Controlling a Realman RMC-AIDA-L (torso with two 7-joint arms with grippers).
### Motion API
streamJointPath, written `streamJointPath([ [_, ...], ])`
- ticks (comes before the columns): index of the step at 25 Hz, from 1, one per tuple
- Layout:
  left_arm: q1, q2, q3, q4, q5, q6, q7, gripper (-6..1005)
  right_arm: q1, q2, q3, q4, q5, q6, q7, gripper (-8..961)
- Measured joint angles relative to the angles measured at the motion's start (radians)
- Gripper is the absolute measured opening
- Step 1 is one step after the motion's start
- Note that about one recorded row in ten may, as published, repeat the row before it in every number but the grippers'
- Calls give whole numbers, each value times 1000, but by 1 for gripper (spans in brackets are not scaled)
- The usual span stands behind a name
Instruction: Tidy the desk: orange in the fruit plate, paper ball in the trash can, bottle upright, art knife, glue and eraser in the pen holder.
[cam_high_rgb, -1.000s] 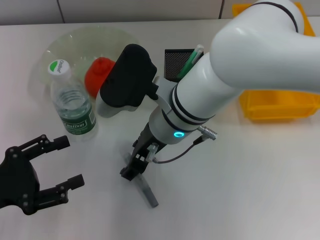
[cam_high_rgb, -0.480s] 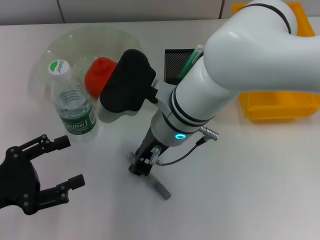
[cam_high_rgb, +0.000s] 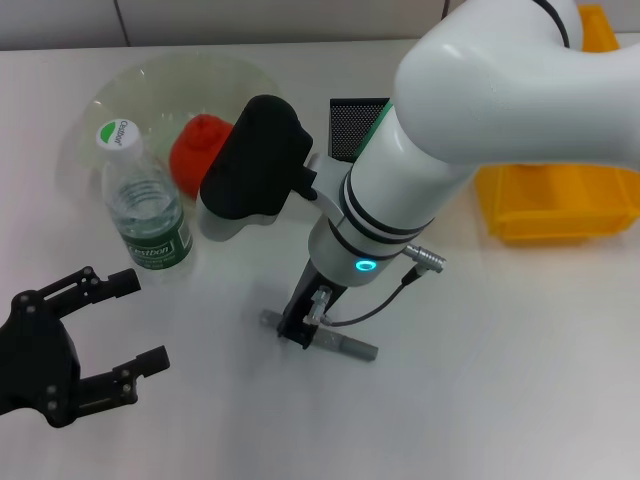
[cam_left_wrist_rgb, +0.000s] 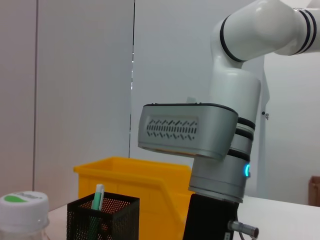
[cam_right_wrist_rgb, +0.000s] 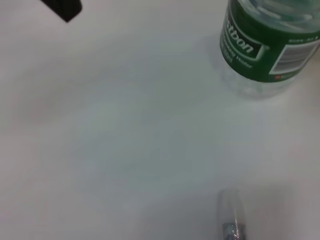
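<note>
From the head view, the grey art knife (cam_high_rgb: 325, 339) has swung from slanting to lying crosswise on the surface under the right tool (cam_high_rgb: 300, 325), whose grip I cannot tell; the left tool (cam_high_rgb: 70, 345) waits wide open, empty.

The left wrist view shows the pen holder (cam_left_wrist_rgb: 102, 216) before the trash can (cam_left_wrist_rgb: 145, 187).

The right wrist view shows the upright bottle (cam_right_wrist_rgb: 272, 40) and only the knife's tip; the holder remains ahead.
</note>
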Motion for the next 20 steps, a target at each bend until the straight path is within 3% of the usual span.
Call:
streamJointPath([
  [3, -2, 0, 3, 0, 0, 3, 0, 813, -13, 0, 25, -25, -6, -13, -4, 125],
  [7, -9, -7, 19, 0, 0, 6, 0, 813, -98, -6, 168, -137, -72, -60, -17, 122],
  [8, -11, -10, 26, 0, 0, 6, 0, 813, -172, -7, 270, -233, -94, -91, -46, 121],
  [9, -11, -10, 26, 0, 0, 6, 0, 813, -172, -7, 270, -233, -94, -91, -46, 120],
  [10, -13, -11, 30, 0, 0, 9, -1, 813, -249, -7, 376, -341, -99, -130, -84, 119],
  [12, -14, -11, 32, 0, 1, 10, -2, 813, -288, -7, 429, -395, -99, -150, -104, 118],
  [13, -19, -12, 42, 0, 1, 12, -8, 813, -373, -8, 527, -504, -92, -171, -138, 117],
  [14, -19, -12, 42, 0, 1, 12, -8, 813, -373, -8, 527, -504, -92, -171, -138, 117],
  [15, -25, -14, 53, 0, 1, 12, -12, 813, -454, -7, 604, -604, -57, -161, -189, 117],
  [16, -25, -14, 53, 0, 1, 12, -12, 813, -454, -7, 604, -604, -57, -161, -189, 117],
  [17, -28, -17, 58, 0, 1, 13, -13, 813, -496, -7, 635, -642, -26, -145, -223, 117],
  [18, -34, -23, 66, 0, 3, 13, -13, 813, -594, -4, 688, -701, 113, -65, -360, 117],
  [19, -34, -23, 66, 0, 3, 13, -13, 813, -594, -4, 688, -701, 113, -65, -360, 117],
  [20, -38, -27, 71, 0, 4, 12, -14, 813, -675, -3, 709, -688, 305, 32, -549, 116],
])
